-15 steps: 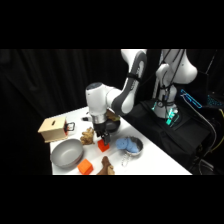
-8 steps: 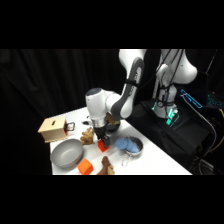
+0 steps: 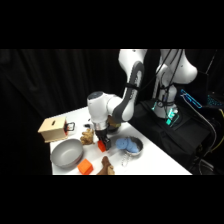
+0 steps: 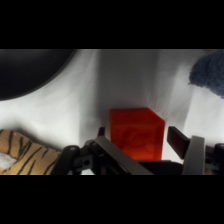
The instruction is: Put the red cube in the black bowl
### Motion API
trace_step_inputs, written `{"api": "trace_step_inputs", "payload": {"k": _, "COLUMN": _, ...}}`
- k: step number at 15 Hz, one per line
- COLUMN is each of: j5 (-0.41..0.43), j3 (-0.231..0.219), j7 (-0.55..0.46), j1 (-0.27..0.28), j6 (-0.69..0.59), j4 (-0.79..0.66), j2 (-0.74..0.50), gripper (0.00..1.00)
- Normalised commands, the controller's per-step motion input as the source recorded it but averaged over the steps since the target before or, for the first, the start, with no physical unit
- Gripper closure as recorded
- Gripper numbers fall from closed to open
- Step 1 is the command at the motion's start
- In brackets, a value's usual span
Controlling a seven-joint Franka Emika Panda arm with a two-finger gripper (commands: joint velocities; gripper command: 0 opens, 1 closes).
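Since a second ago the arm has come a little lower; the gripper [image 3: 102, 141] now sits over the red cube [image 3: 102, 146], where earlier it hung higher, beside the tan figure.

Taking the grey bowl [image 3: 66, 153] as landmark, left to right in the side view: a wooden box [image 3: 53, 129] stands behind it to the left. An orange block [image 3: 85, 166] lies just right of its near rim. The tan figure [image 3: 88, 136] stands behind and right of it. The cube lies right of the bowl, between it and the metal pot [image 3: 129, 146] with blue contents.

In the wrist view the cube [image 4: 137, 133] rests on the white surface between the two fingers [image 4: 179, 138], which stand wide on either side and do not press it. The black bowl [image 4: 27, 70] fills the upper left corner, apart from the cube; a striped toy [image 4: 25, 150] lies at lower left.

The table is white, and black curtains [image 3: 60, 75] hang behind it.
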Motion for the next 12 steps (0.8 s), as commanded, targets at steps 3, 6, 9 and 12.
{"api": "trace_step_inputs", "payload": {"k": 3, "j5": -0.023, "j3": -0.001, "j7": 0.08, "j1": 0.033, "j6": 0.15, "j4": 0.03, "j2": 0.03, "gripper": 0.45}}
{"api": "trace_step_inputs", "payload": {"k": 6, "j5": -0.041, "j3": -0.020, "j7": 0.09, "j1": 0.047, "j6": 0.14, "j4": 0.01, "j2": 0.01, "gripper": 0.69}}
{"api": "trace_step_inputs", "payload": {"k": 9, "j5": -0.052, "j3": -0.040, "j7": 0.11, "j1": 0.063, "j6": 0.10, "j4": -0.01, "j2": -0.04, "gripper": 0.74}}
{"api": "trace_step_inputs", "payload": {"k": 12, "j5": -0.060, "j3": -0.066, "j7": 0.16, "j1": 0.095, "j6": -0.04, "j4": -0.07, "j2": -0.18, "gripper": 0.77}}
